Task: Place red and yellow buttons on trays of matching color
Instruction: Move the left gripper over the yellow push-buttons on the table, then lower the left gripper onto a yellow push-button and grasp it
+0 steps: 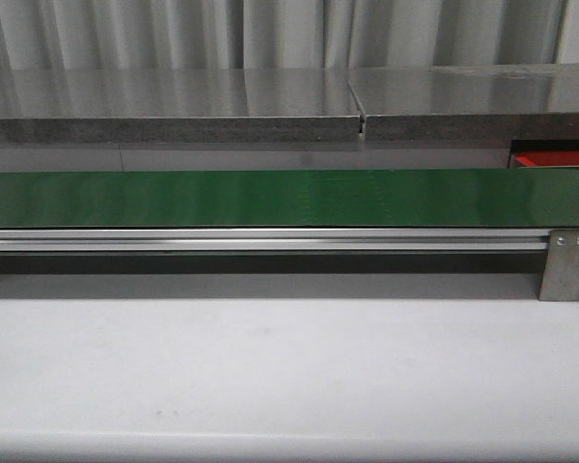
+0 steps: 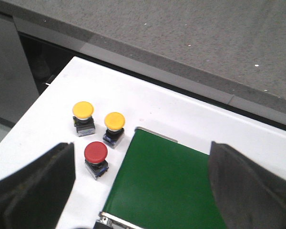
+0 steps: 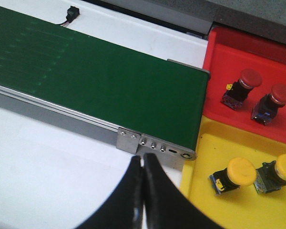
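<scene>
Your left pincer (image 2: 142, 191) hangs wide open over the belt (image 2: 167, 186) end. One red button (image 2: 96, 152) sits just by its left finger, two yellow buttons (image 2: 83, 109) a bit beyond. Risk: they stand close, so a sloppy close could knock a yellow one over. Your right pincer (image 3: 142, 191) is closed, empty, near the belt's other end. Beside it, the red tray (image 3: 224, 52) holds two red buttons, the yellow tray (image 3: 205, 191) two yellow.
</scene>
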You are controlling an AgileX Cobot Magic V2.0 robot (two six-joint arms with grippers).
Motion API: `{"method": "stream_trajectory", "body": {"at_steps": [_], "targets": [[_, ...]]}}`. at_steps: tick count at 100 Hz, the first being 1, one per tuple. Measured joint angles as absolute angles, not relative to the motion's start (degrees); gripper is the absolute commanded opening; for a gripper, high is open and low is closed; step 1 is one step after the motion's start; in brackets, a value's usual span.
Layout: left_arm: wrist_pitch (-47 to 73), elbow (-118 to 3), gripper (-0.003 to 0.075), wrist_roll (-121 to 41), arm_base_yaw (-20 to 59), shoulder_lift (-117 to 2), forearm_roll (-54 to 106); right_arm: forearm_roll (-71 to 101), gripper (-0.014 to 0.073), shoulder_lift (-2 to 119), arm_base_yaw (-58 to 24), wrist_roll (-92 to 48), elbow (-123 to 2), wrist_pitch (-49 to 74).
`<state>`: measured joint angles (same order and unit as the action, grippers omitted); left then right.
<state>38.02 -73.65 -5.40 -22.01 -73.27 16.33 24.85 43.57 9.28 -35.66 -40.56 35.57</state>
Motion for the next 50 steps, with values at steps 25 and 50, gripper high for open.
{"method": "stream_trajectory", "body": {"at_steps": [25,50], "targets": [[41.0,-90.6,0.0545,-5.4,-24.0,-94.2,16.3,24.8,-0.0118,43.6,9.3,-35.7,-40.6,35.6],[49.6,-110.3,0.0545,-3.2,-24.6,-113.9,17.2,24.8,-0.0118,43.6,9.3,-35.7,-40.6,35.6]]}}
